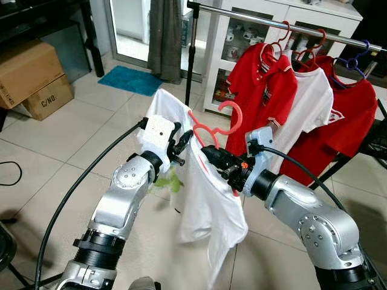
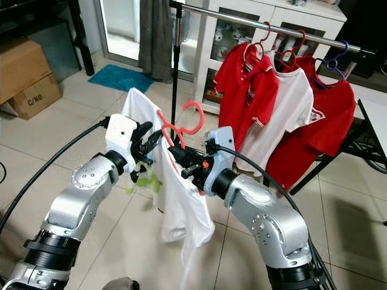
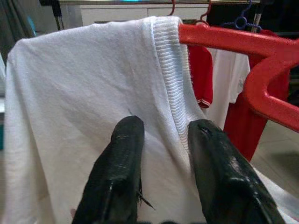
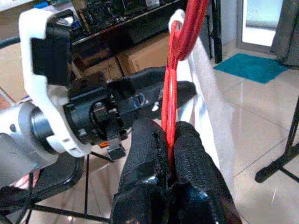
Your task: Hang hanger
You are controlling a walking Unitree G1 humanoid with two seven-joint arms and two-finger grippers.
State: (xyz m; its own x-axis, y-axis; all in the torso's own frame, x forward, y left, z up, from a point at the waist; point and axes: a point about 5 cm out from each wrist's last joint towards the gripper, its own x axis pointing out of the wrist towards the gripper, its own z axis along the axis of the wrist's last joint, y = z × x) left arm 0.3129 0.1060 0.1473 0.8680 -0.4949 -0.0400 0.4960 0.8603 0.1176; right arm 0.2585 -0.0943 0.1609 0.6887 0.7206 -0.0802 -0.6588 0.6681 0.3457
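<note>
Red hanger (image 1: pixel 213 130) below clothes rail (image 1: pixel 284 23)

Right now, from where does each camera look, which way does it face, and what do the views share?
Left eye view: on the head, looking forward and down; both silver arms, white shirt, clothes rail.
Right eye view: beside it, same scene.
Left wrist view: along the left gripper, open at the shirt's collar.
Right wrist view: along the right gripper, shut on the red hanger.
All share hanger and shirt.

glossy red plastic hanger (image 1: pixel 213 130), white cloth shirt (image 1: pixel 211 199)
</note>
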